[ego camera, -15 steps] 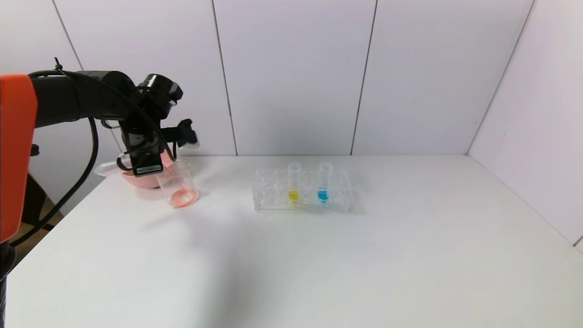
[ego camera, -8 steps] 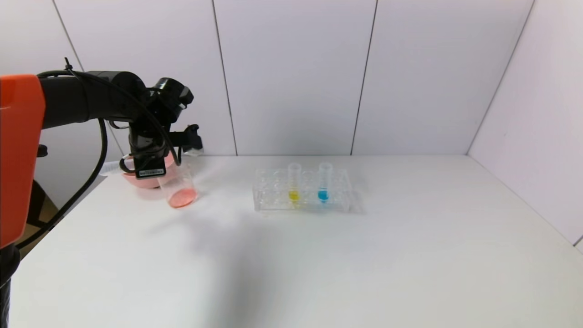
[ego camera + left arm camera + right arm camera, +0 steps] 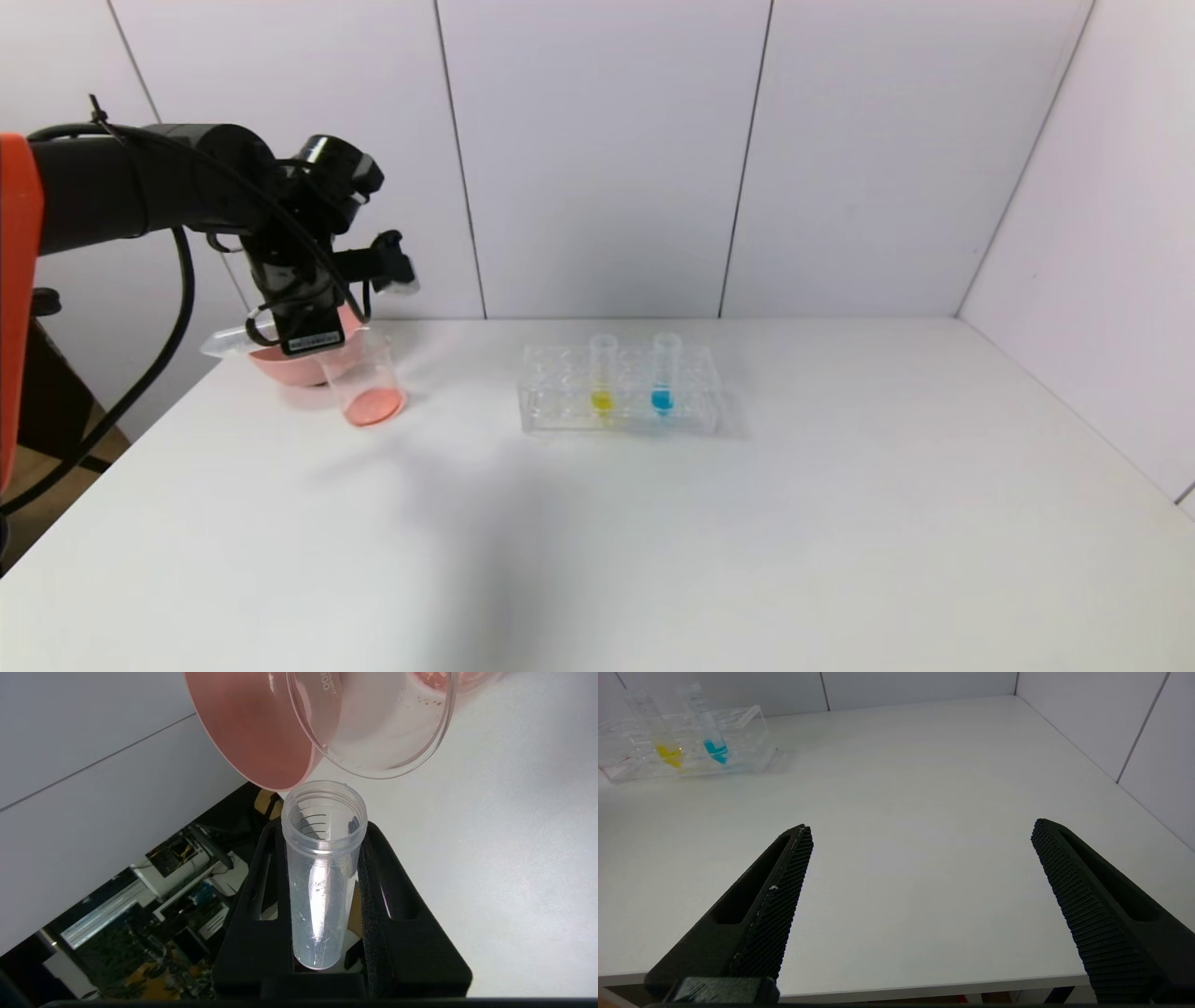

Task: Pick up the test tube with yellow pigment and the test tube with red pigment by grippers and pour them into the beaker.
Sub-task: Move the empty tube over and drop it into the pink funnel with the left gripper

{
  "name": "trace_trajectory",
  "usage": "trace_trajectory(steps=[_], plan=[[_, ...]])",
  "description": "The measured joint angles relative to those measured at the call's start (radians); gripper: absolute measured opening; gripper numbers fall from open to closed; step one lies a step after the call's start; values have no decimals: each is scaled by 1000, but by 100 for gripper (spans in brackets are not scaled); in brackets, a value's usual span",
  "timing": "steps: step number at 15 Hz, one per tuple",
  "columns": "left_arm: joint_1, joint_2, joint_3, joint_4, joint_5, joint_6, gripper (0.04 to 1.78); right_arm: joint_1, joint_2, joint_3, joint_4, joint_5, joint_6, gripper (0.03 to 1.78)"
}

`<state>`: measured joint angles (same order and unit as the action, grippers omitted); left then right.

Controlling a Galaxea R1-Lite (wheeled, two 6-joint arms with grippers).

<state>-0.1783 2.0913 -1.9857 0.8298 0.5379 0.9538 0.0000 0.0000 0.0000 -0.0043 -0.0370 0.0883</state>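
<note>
My left gripper [image 3: 308,322] is shut on the test tube with red pigment [image 3: 322,877]. The tube lies nearly level, looks emptied, and its mouth sits just short of the beaker's rim. Its pointed tip [image 3: 222,343] sticks out to the left. The beaker [image 3: 366,378] stands on the table with red-orange liquid at its bottom; it also shows in the left wrist view [image 3: 383,728]. The test tube with yellow pigment [image 3: 602,371] stands upright in the clear rack [image 3: 560,411]; it also shows in the right wrist view [image 3: 667,749]. My right gripper [image 3: 922,833] is open and empty over the table's front edge.
A pink bowl [image 3: 285,366] sits just behind and left of the beaker, touching it; it also shows in the left wrist view [image 3: 247,728]. A blue-liquid tube [image 3: 664,373] stands in the rack next to the yellow one. The table's left edge is close to the bowl.
My left gripper, with the tube in it, swung a little right, then back left and slightly up. The beaker, the rack and its tubes have not moved.
</note>
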Motion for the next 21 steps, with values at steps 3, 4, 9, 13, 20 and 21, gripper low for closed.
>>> trace_trajectory(steps=[3,4,9,13,20,21], plan=[[23,-32,1,-52,-114,-195,43,0,0,0,0,0,0,171],[31,-43,1,-65,-127,-277,43,0,0,0,0,0,0,171],[46,-126,89,-222,-120,-744,43,0,0,0,0,0,0,171],[54,-254,400,-522,-118,-970,43,0,0,0,0,0,0,171],[61,-376,861,-1271,-94,-1018,43,0,0,0,0,0,0,171],[63,-378,892,-1329,-82,-1020,43,0,0,0,0,0,0,171]])
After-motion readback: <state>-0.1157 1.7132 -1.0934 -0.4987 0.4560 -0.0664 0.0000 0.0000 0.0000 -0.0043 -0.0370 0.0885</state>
